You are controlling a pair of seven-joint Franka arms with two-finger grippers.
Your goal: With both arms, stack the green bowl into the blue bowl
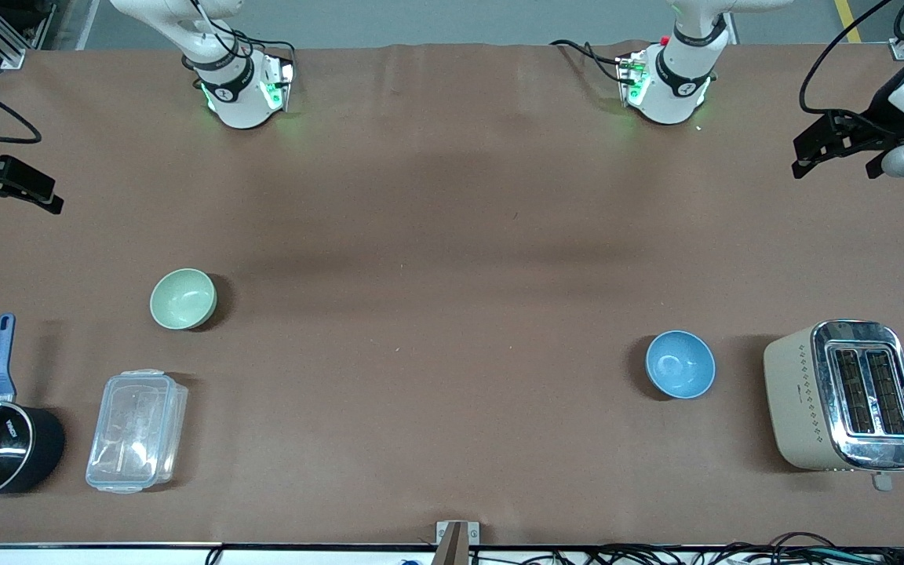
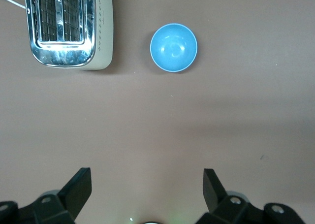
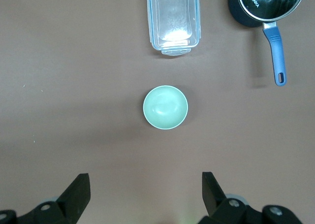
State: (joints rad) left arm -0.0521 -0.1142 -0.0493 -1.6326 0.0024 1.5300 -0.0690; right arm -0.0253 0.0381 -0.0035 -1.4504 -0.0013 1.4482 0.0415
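Seen from the front camera, with the clock face centred on the middle of the counter (image 1: 452, 235):

Brown counter, carrying everything.

Left arm (image 1: 668, 86), with its base between 1 and 2 o'clock; right arm (image 1: 236, 86), with its base between 10 and 11 o'clock. Both waiting, touching nothing.

Beige toaster (image 1: 844, 396) with a chrome top, standing between 3 and 4 o'clock, toward the left arm's end of the counter.

Black saucepan (image 1: 5, 447) with a blue handle, between 8 and 9 o'clock, at the right arm's end.

Clear plastic container (image 1: 136, 431), lid on, at 8 o'clock, just beside the saucepan.

Green bowl (image 1: 183, 298), upright and empty, at 9 o'clock; from the container, near 12 o'clock, apart from it.

Blue bowl (image 1: 680, 364), upright and empty, between 3 and 4 o'clock, near the toaster but not touching it. Well apart from the green bowl.

Left end effector (image 2: 147, 177), up in the air between 2 and 3 o'clock, over the left arm's end of the counter, fingers spread wide apart, holding nothing.

Right end effector (image 3: 146, 179), up in the air between 9 and 10 o'clock, over the right arm's end of the counter, fingers also wide apart and empty.
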